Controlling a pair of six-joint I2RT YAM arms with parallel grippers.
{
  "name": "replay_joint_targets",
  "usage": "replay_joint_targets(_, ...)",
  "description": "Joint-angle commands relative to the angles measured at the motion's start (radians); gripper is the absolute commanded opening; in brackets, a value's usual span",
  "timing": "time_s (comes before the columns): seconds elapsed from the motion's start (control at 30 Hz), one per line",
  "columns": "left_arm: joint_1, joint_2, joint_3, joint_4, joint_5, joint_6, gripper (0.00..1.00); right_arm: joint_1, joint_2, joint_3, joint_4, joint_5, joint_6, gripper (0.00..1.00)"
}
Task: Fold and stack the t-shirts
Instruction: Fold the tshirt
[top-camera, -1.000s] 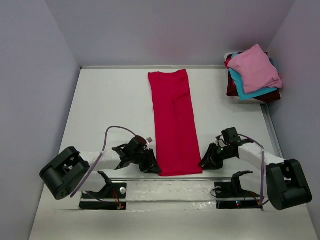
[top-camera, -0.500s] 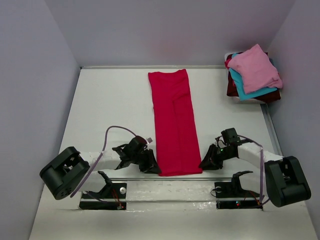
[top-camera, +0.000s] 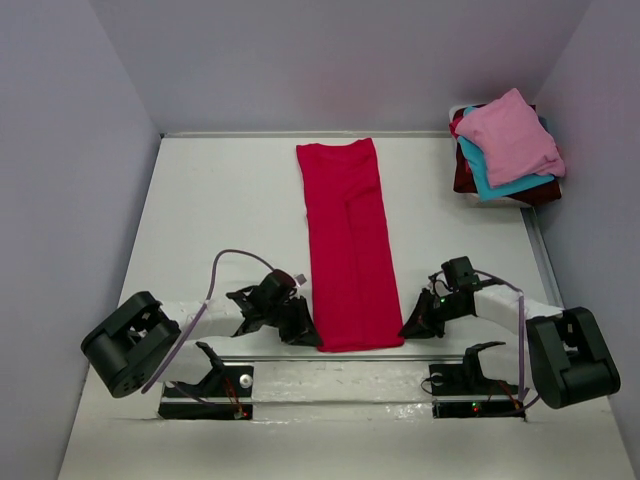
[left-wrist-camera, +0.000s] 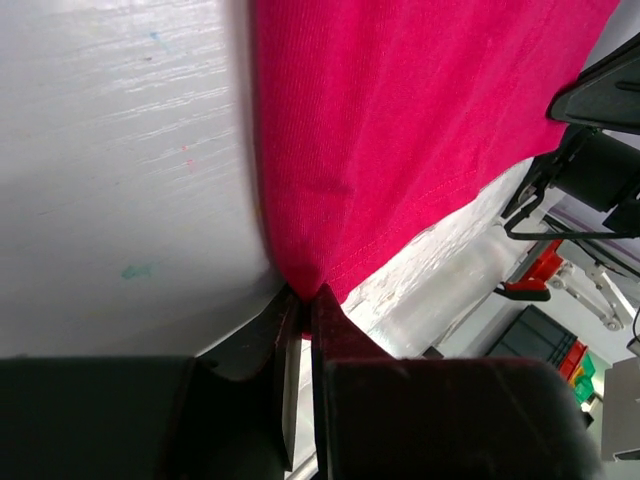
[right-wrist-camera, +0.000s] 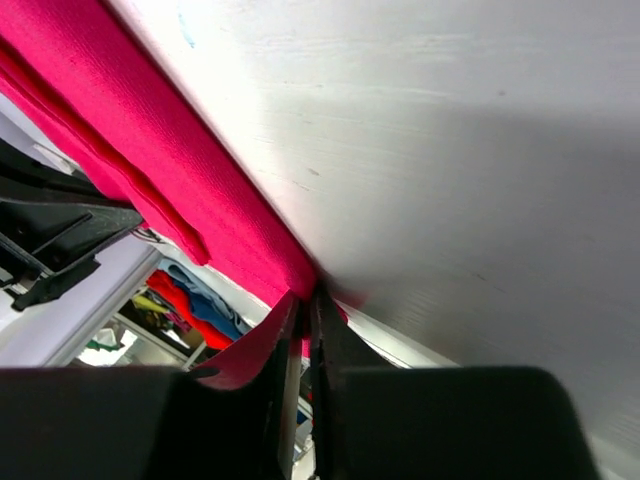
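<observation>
Fingers (left-wrist-camera: 340, 340) of the left gripper (left-wrist-camera: 303, 296) stand almost pressed together in the left wrist view, pinching the hemmed corner of the crimson-red t-shirt (left-wrist-camera: 400, 120). The cloth lies flat on the white table (left-wrist-camera: 120, 150) and draws up into a small peak where it enters the grip. How far it reaches between the jaws is hidden. Dark arm parts beyond the table edge at the right are cut off.

From the right wrist, the right gripper (right-wrist-camera: 303, 298) shows the same narrow slit between its fingers (right-wrist-camera: 345, 345), nipping the folded edge of the shirt (right-wrist-camera: 150, 150). Two layers of cloth show here, one over the other, which the left wrist view does not give. Bare tabletop (right-wrist-camera: 450, 150) fills the right side. The clutter past the table edge is too blurred to name.

Only the overhead view shows all of it. The red shirt (top-camera: 348, 240) is one long narrow strip running from near to far down the middle of the table (top-camera: 220, 220). The left gripper (top-camera: 304, 330) sits at its near left corner and the right gripper (top-camera: 412, 326) at its near right corner. The jaws are too small to read from here. Four shirts in all: the red one, plus three piled at the far right corner. The pink t-shirt (top-camera: 510, 135) is on top, the teal-blue t-shirt (top-camera: 490, 182) under it, and the dark maroon t-shirt (top-camera: 463, 172) lowest and mostly covered.
</observation>
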Motion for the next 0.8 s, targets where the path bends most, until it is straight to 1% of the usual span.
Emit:
replay_joint_targets(0.0,-0.007,0.010,0.041,-0.051,-0.031,0.037,0.15,0.004,-0.017,-0.003,-0.024,0.021,-0.015,0.09)
replay_joint_targets(0.03,-0.007,0.008,0.047,-0.062,-0.035,0.042,0.14,0.004,-0.019,-0.002,-0.028,0.019,-0.020,0.07)
replay_joint_targets(0.13,-0.028,-0.003,0.061,-0.091,-0.046,0.043,0.06,0.004,-0.025,0.003,-0.056,0.005,-0.034,0.07)
replay_joint_targets(0.3,-0.077,-0.024,0.042,-0.097,-0.057,0.009,0.06,0.004,-0.066,0.003,-0.103,-0.001,-0.051,0.07)
replay_joint_targets(0.5,-0.163,-0.050,0.018,-0.093,-0.080,-0.061,0.06,0.004,-0.128,-0.023,-0.160,-0.021,-0.063,0.07)
replay_joint_targets(0.63,-0.177,-0.072,0.011,-0.100,-0.094,-0.089,0.06,0.004,-0.164,-0.048,-0.191,-0.036,-0.068,0.07)
replay_joint_targets(0.77,-0.177,-0.098,0.042,-0.137,-0.121,-0.090,0.06,0.004,-0.204,-0.015,-0.240,-0.036,-0.061,0.07)
